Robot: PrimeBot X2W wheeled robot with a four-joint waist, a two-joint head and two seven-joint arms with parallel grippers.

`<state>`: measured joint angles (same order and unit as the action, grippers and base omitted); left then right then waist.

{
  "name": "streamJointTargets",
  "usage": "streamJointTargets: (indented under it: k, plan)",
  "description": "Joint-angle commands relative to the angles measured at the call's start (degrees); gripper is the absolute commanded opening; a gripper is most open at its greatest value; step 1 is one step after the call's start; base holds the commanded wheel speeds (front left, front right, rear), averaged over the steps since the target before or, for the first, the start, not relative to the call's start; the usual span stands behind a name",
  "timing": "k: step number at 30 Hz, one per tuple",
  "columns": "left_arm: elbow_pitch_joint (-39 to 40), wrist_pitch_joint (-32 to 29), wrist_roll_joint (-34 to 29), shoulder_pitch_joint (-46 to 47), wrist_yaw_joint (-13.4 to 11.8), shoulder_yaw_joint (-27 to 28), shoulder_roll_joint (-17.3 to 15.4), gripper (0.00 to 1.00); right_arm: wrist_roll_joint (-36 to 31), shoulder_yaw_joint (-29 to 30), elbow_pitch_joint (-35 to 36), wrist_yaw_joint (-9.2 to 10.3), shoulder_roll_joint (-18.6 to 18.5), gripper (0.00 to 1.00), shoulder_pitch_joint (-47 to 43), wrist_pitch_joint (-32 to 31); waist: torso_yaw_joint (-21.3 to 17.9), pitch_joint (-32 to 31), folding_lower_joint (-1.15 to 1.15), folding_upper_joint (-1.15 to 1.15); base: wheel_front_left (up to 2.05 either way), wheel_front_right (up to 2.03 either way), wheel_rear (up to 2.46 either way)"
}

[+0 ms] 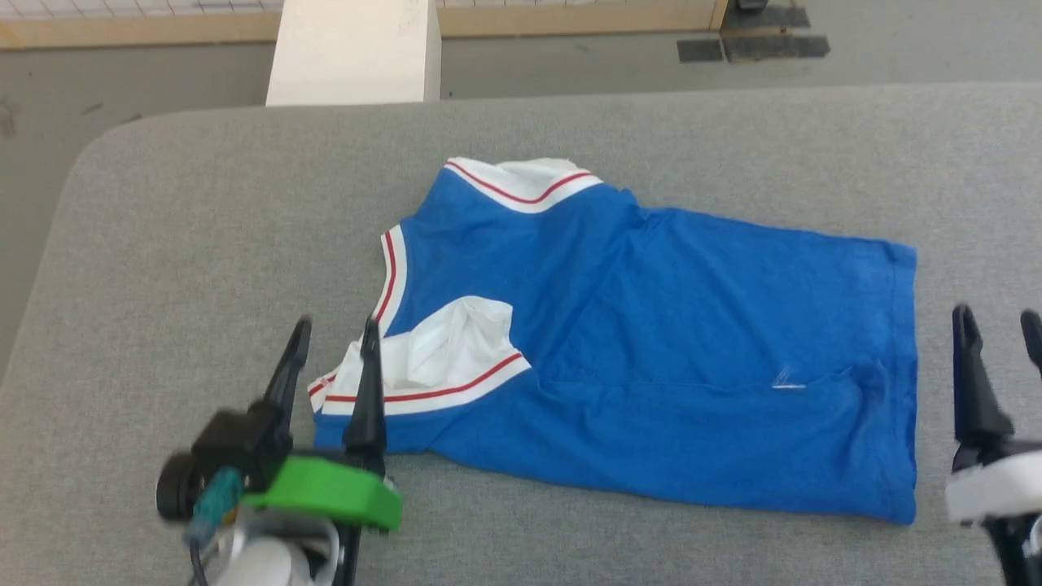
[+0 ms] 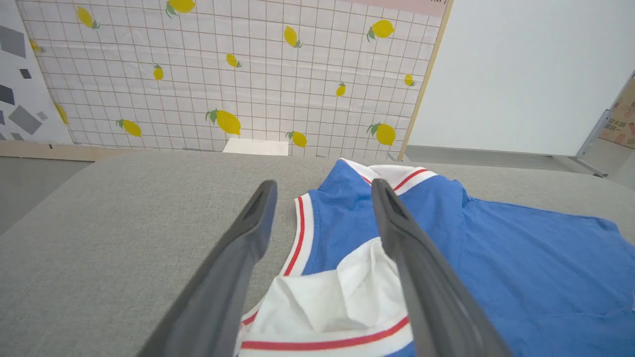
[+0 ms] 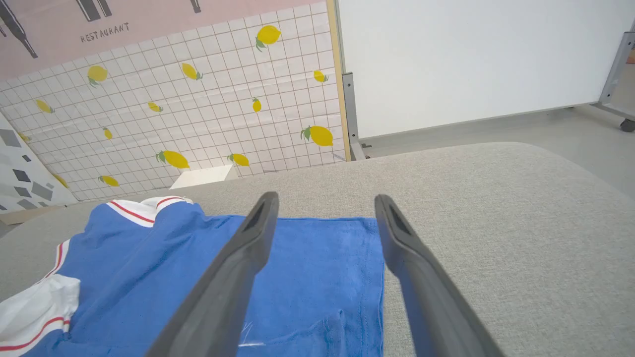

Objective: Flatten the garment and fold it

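The garment (image 1: 651,325) is a bright blue jersey with white sleeves and red-striped trim, lying on the grey table with its near edge folded over the body and its collar end to the left. My left gripper (image 1: 334,334) stands open at the garment's near left corner, above the folded white sleeve (image 2: 327,297), with nothing between its fingers (image 2: 233,267). My right gripper (image 1: 997,325) stands open just past the garment's hem (image 3: 374,277) at the right, holding nothing. The garment (image 3: 198,277) lies wrinkled near that hem.
The grey padded table (image 1: 203,244) has a rounded far left corner and bare cloth around the garment. A white block (image 1: 354,49) stands beyond the far edge. A lemon-patterned tiled wall (image 2: 223,74) and a white panel (image 3: 471,59) rise behind.
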<state>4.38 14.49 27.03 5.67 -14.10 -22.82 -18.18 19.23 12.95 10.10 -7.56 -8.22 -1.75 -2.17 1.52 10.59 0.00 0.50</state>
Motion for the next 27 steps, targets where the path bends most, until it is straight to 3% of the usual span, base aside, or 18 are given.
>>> streamJointTargets:
  k: [1, 5, 9, 19, 27]
  plan:
    - [0.47, 0.43, -0.54, -2.01, -0.49, 0.77, 0.64, 1.00, -1.46, 0.12, -0.20, 0.08, 0.79, 1.00, -1.20, 1.81, -0.05, -1.12, 0.00, -0.50, 0.00, 0.00, 0.00]
    - [3.37, 0.48, -3.21, -6.70, -0.68, 4.53, 3.17, 1.00, -4.66, 0.48, -1.56, 0.08, 3.19, 1.00, -4.19, 7.06, 0.25, -2.23, 0.00, -0.50, 0.00, 0.00, 0.00]
    - [4.03, 0.50, -6.56, -10.92, 1.01, 7.42, 5.34, 1.00, -7.01, -0.81, -3.84, 0.08, 4.45, 1.00, -7.39, 11.18, 0.92, -3.21, 0.00, -0.50, 0.00, 0.00, 0.00]
    - [-0.24, 0.51, -9.53, -16.77, 4.92, 11.14, 9.49, 1.00, -7.55, -2.90, -6.85, 0.08, 5.30, 1.00, -10.16, 14.54, 0.53, -5.82, 0.00, -0.50, 0.00, 0.00, 0.00]
    - [-3.66, -0.67, -9.78, -14.48, 7.46, 12.15, 7.50, 1.00, -7.64, -3.44, -6.27, 0.08, 5.33, 1.00, -10.46, 13.72, 0.07, -5.96, 0.00, -0.50, 0.00, 0.00, 0.00]
